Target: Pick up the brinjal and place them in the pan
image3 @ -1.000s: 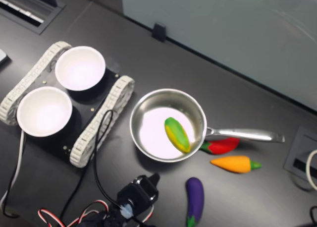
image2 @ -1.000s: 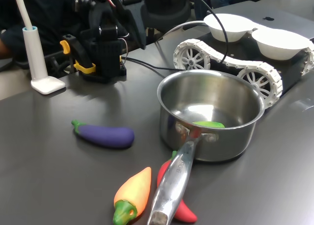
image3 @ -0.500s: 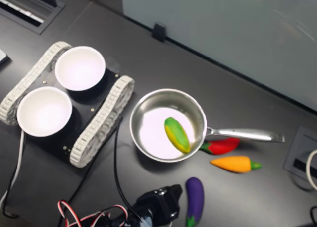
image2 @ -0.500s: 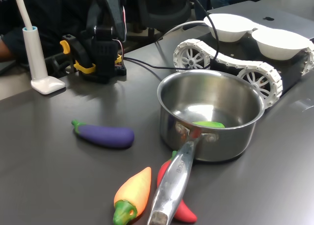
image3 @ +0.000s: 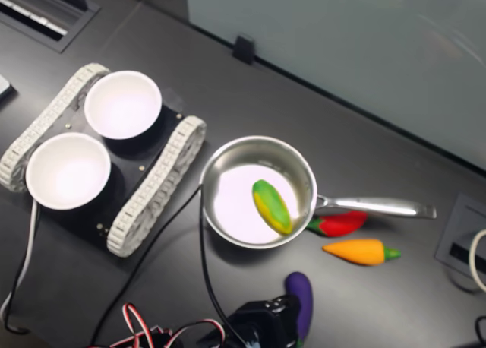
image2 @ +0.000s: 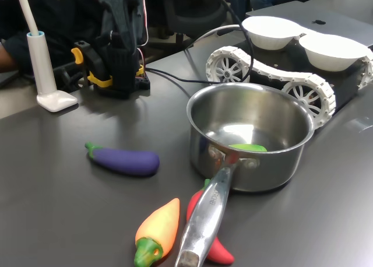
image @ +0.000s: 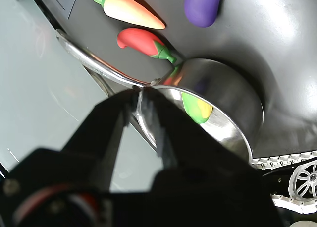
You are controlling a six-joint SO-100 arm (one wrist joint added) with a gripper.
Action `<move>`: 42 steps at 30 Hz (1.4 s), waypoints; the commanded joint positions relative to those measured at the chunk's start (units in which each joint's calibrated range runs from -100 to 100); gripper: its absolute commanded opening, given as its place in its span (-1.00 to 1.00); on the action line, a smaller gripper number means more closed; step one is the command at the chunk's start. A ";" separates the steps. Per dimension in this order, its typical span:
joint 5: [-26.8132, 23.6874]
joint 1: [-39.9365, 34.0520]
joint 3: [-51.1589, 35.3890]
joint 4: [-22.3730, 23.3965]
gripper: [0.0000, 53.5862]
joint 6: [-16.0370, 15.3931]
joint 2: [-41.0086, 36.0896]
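Observation:
The purple brinjal [image2: 125, 160] lies on the dark table, to the first exterior view's left of the pan [image2: 250, 179], and nothing holds it. In the second exterior view the black arm [image3: 267, 324] hangs over the brinjal [image3: 299, 289] and hides its stem end. The wrist view looks down past my gripper [image: 140, 90], whose dark jaws stand together with nothing between them, onto the steel pan [image: 233, 95]; the brinjal [image: 202, 6] shows at the frame's edge. The pan [image3: 228, 154] has its long handle [image3: 376, 207] pointing to the second exterior view's right.
A green-yellow toy vegetable [image3: 271, 206] lies inside the pan. An orange-yellow pepper [image2: 158, 231] and a red chilli [image2: 217, 249] lie by the handle. Two white bowls [image3: 121, 103] sit on a tracked rover [image3: 156, 187]. Cables [image3: 201, 264] trail behind the pan. A white lamp base [image2: 53, 98] stands beside the arm's mount.
The arm has swung toward the second exterior view's right and now covers the brinjal's stem end. The brinjal, pan and other toys have not moved.

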 commanded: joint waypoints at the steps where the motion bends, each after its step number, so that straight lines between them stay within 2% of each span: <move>1: -0.63 0.71 -4.68 0.51 -0.89 -0.74 2.06; 8: -0.93 2.08 -3.41 0.51 -0.58 -1.58 5.94; 20: -2.74 2.66 1.31 0.42 -0.17 -2.09 8.89; 34: -3.27 4.15 6.04 -3.41 -0.12 -2.09 14.29; 42: -3.03 4.03 8.49 -6.23 -0.01 -1.92 17.16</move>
